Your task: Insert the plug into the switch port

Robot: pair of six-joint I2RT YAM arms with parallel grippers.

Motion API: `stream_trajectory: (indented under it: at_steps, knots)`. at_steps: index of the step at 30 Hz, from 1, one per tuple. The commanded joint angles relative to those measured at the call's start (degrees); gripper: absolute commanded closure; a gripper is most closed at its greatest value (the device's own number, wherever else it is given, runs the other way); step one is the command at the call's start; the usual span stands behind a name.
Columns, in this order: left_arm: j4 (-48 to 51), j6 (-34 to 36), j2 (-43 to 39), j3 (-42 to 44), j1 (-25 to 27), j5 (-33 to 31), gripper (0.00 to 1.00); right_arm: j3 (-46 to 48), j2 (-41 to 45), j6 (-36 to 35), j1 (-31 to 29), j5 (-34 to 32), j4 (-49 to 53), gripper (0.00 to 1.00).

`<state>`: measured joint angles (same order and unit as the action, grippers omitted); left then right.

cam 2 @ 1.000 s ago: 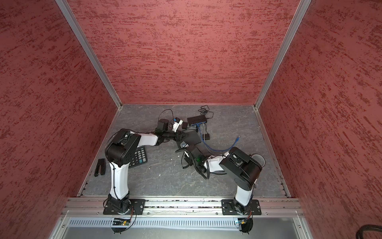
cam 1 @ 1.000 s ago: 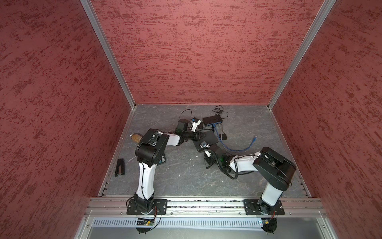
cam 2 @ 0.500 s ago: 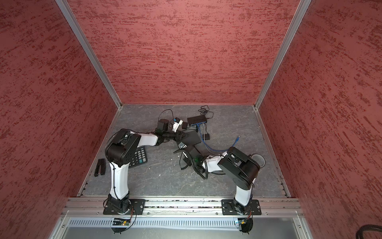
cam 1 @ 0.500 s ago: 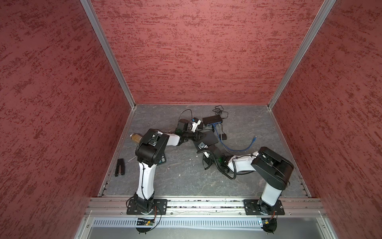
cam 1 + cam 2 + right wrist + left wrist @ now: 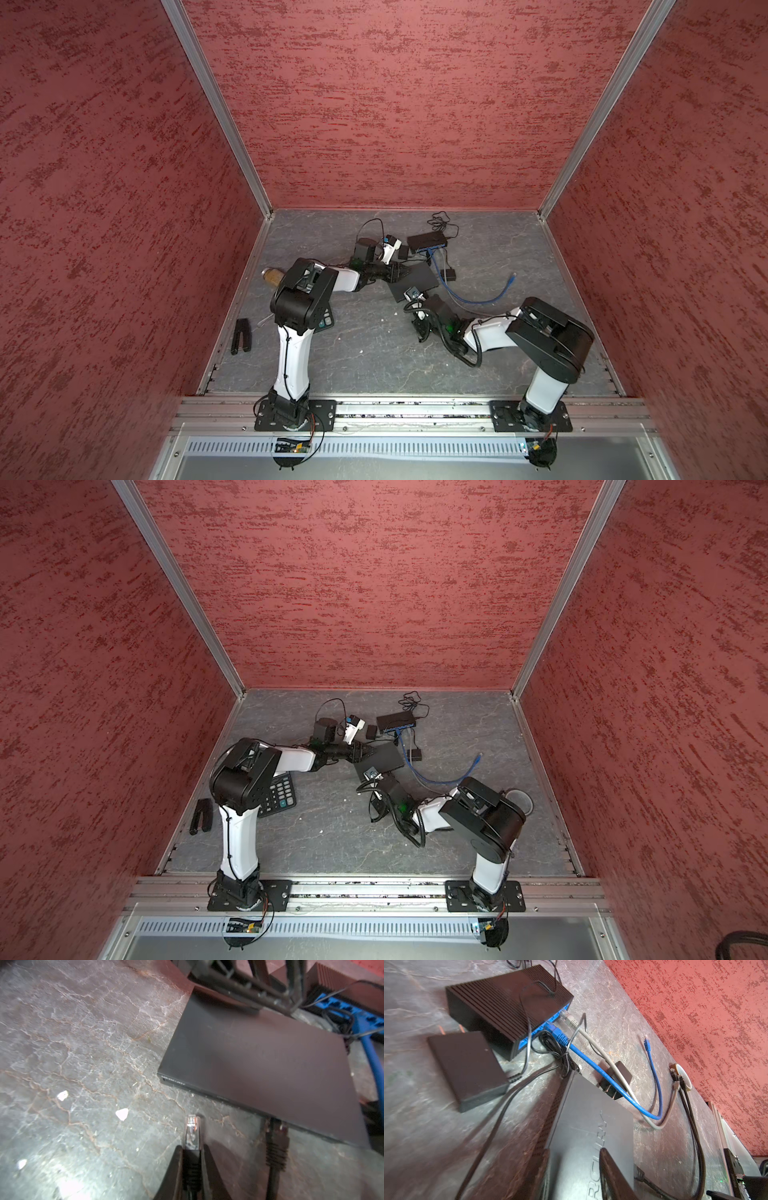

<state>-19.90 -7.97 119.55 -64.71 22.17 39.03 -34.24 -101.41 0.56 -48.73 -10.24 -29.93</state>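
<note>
In both top views the flat black metal switch (image 5: 417, 279) (image 5: 384, 756) lies near the middle of the grey marbled tabletop (image 5: 365, 345). The left gripper (image 5: 400, 272) meets its far-left edge and the right gripper (image 5: 415, 296) sits just off its near edge. The right arm is therefore the nearer one to the port side. A 2nd, ribbed black switch with a blue port face (image 5: 428, 240) stands behind, apart from the flat one. A loose blue network cable (image 5: 478, 297) curls off to the right. The table towards the arm bases is bare, which gives room to back off.

In the left wrist view the left gripper (image 5: 575, 1154) is pressed onto the flat switch (image 5: 591, 1126). 1 finger lies on the lettered top and 1 along the vented side, so I judge that it is steadying the box.

In the right wrist view the right gripper (image 5: 192, 1150) pinches the black boot of the clear plastic plug (image 5: 192, 1131). The clear tip juts out beyond the fingers. The plug's long axis points at the switch's port edge (image 5: 207, 1093), and the tip is near that edge but apart from it. 1 black cable plug (image 5: 276, 1134) is already seated further along the same edge. The edge runs slanted to the plug's axis, so the next push probably needs a small turn first. The ports themselves are too blurred to pick out.
</note>
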Motion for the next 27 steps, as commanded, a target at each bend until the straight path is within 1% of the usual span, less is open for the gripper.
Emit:
stream_trajectory:
  at_steps: [1,3,6,10,15,19,27]
  knots:
    - [3.49,1.71,-1.62,-2.09,-0.72,-0.75,0.58,1.9,0.87,6.9,0.22,2.35,-3.87,0.92]
    - [5.46,1.18,-1.25,-3.72,-1.16,-0.54,0.58,2.08,0.81,8.74,0.25,2.14,-4.96,0.92]
    - [5.29,0.53,-2.01,-3.15,-1.34,-1.43,0.58,1.94,0.81,9.84,0.24,2.07,-5.22,0.92]
    - [13.27,-0.46,-1.62,-5.66,-1.34,-5.4,0.58,1.49,1.61,10.94,0.3,2.32,-4.47,0.92]
    - [15.63,-3.54,0.11,-5.68,-1.3,-6.76,0.58,1.2,2.15,11.82,0.37,2.73,-3.91,0.91]
    - [15.42,-4.97,0.86,-4.88,-0.59,-6.8,0.58,2.28,2.92,12.71,0.48,1.43,-4.82,0.91]
    - [13.81,-6.02,0.6,-0.95,2.65,-6.94,0.58,5.03,3.66,13.91,1.87,1.92,-7.24,0.91]
